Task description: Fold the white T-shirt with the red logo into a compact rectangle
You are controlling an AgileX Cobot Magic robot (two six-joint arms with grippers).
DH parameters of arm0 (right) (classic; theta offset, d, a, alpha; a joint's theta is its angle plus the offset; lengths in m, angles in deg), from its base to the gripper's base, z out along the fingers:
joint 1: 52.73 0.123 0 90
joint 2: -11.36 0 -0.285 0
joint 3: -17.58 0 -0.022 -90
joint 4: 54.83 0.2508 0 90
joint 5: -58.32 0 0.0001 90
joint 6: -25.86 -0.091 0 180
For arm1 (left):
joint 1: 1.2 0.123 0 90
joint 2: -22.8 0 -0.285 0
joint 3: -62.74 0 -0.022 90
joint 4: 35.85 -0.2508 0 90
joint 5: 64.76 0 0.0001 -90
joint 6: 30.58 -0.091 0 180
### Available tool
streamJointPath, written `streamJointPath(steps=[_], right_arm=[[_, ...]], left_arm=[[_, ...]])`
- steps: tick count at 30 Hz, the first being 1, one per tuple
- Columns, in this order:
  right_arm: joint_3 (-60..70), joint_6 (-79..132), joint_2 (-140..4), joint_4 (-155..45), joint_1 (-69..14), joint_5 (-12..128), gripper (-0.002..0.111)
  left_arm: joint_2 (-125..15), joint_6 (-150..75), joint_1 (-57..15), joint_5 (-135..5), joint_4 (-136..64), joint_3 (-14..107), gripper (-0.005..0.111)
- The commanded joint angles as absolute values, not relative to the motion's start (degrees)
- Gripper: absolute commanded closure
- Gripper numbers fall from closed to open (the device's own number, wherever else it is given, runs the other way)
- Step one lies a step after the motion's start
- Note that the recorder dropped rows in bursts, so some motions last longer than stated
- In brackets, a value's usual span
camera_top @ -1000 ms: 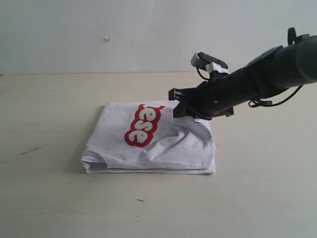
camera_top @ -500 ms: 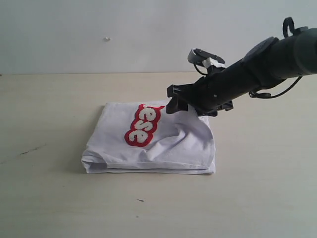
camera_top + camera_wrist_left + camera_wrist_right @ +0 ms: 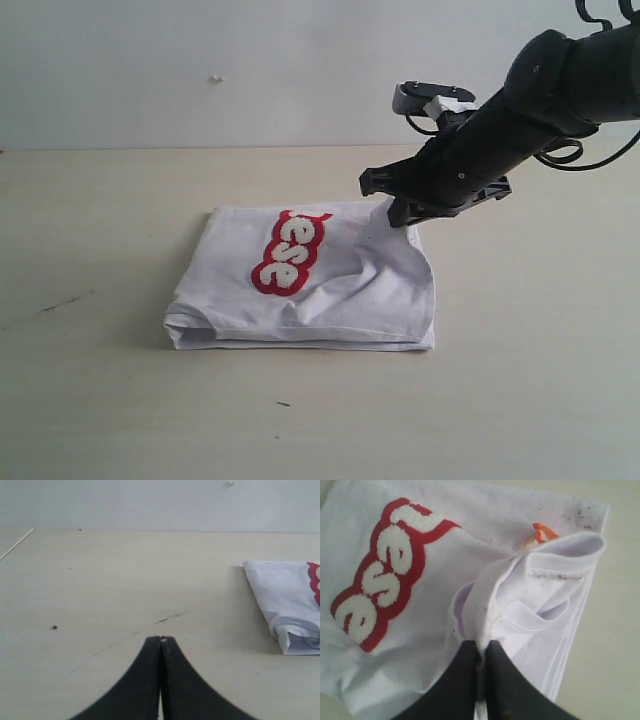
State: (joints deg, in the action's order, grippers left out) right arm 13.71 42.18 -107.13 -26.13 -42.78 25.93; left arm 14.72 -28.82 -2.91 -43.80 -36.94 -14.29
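Note:
The white T-shirt (image 3: 340, 290) lies folded into a rough rectangle on the table, with the red logo (image 3: 290, 252) facing up on its left half. My right gripper (image 3: 390, 202) is at the shirt's far right corner, shut on a raised fold of the cloth (image 3: 481, 645). The right wrist view shows the T-shirt (image 3: 430, 645), the logo (image 3: 385, 590) and a small orange neck tag (image 3: 542, 532) beside the pinched layers. My left gripper (image 3: 160, 640) is shut on nothing, over bare table. From there the shirt's edge (image 3: 290, 600) lies off to one side.
The pale wooden table (image 3: 100, 400) stretches around the shirt on all sides. A plain light wall (image 3: 200, 70) stands behind it. Faint dark scuffs (image 3: 172, 616) mark the tabletop ahead of the left gripper.
The right gripper moved right along the shirt's far edge, opened wider on the way, then closed on a fold at the far right corner. The left gripper has not moved.

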Motion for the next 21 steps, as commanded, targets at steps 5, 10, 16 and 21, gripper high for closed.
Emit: streamJointPath(steps=[5, 10, 16, 21], right_arm=[[13.76, 40.29, -108.31, -31.42, -42.12, 25.64, 0.108], [13.87, 40.29, -107.95, -31.31, -42.12, 25.89, 0.108], [13.87, 40.41, -102.27, -31.31, -42.12, 25.07, 0.108], [13.59, 40.83, -94.68, -31.31, -42.12, 23.41, 0.108]], left_arm=[[15.01, -29.11, -2.74, -44.5, -36.77, -14.48, 0.107], [15.01, -29.11, -2.74, -44.5, -36.77, -14.48, 0.107], [15.01, -29.11, -2.74, -44.5, -36.77, -14.48, 0.107], [15.01, -29.11, -2.74, -44.5, -36.77, -14.48, 0.107]])
